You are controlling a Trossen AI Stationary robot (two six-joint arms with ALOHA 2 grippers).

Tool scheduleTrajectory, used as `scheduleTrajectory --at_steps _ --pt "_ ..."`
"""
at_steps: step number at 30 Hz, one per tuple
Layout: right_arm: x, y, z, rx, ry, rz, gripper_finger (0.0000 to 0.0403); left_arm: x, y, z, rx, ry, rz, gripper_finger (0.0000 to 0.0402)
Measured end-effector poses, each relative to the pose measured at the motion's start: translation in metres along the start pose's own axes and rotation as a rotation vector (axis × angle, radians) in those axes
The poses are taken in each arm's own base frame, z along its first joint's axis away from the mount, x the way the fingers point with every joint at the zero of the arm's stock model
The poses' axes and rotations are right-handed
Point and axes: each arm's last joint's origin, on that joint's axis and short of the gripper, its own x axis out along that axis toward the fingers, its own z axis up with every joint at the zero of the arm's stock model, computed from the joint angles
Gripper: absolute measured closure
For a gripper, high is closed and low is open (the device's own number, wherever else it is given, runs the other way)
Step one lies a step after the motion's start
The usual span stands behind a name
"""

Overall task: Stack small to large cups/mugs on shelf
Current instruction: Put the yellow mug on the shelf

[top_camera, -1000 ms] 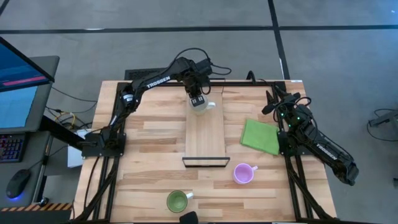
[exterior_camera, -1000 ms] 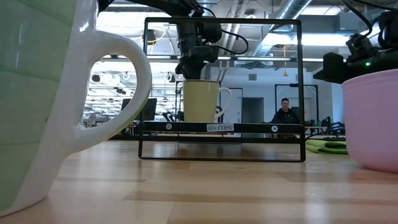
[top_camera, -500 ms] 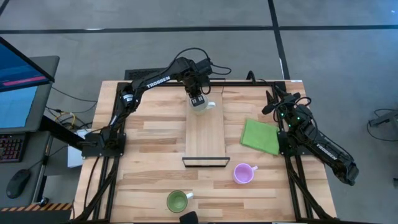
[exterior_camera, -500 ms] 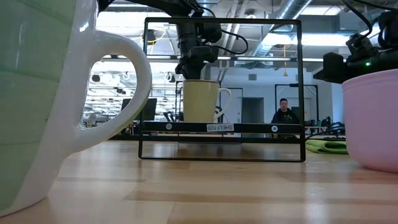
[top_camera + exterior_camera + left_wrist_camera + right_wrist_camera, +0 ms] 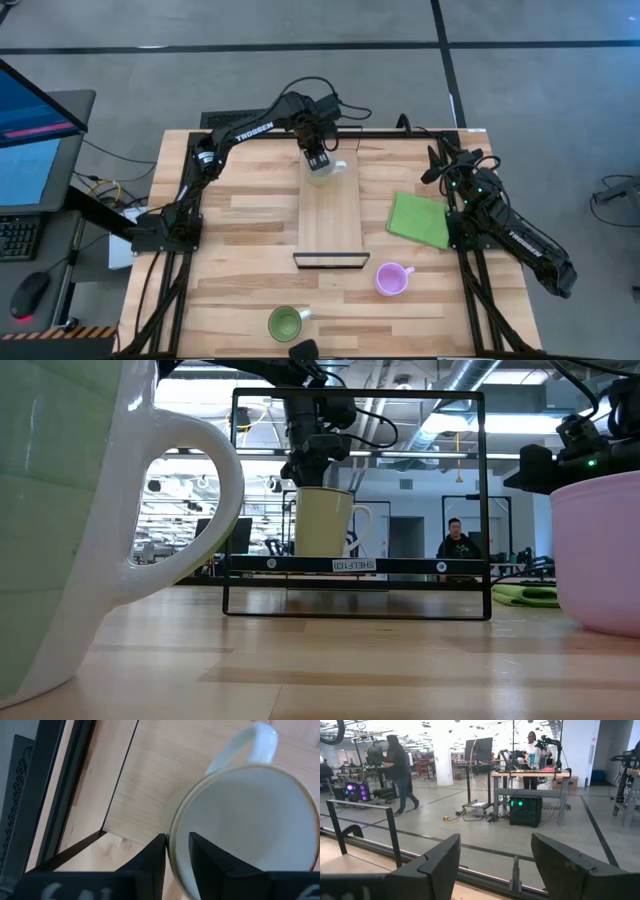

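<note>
The left gripper (image 5: pixel 316 160) is slightly open around the rim of the white mug (image 5: pixel 320 171), one finger inside and one outside, at the far end of the shelf (image 5: pixel 329 218). The purple mug (image 5: pixel 391 279) and green mug (image 5: pixel 285 323) sit on the worktop (image 5: pixel 240 230) near the front. The right gripper (image 5: pixel 495 865) waits at the right edge by the green cloth (image 5: pixel 420 219), fingers apart

Green mug (image 5: pixel 80 530) and purple mug (image 5: pixel 598 555), cropped in low view.
</note>
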Motion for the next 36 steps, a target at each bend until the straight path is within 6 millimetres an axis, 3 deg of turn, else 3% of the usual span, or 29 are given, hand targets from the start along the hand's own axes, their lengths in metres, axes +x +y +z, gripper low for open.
scheduleTrajectory --at_steps 36 --pt "0.0 0.0 0.0 0.0 0.0 0.0 0.0135 -0.0002 0.0006 0.0061 0.029 -0.063 0.006 0.0248"
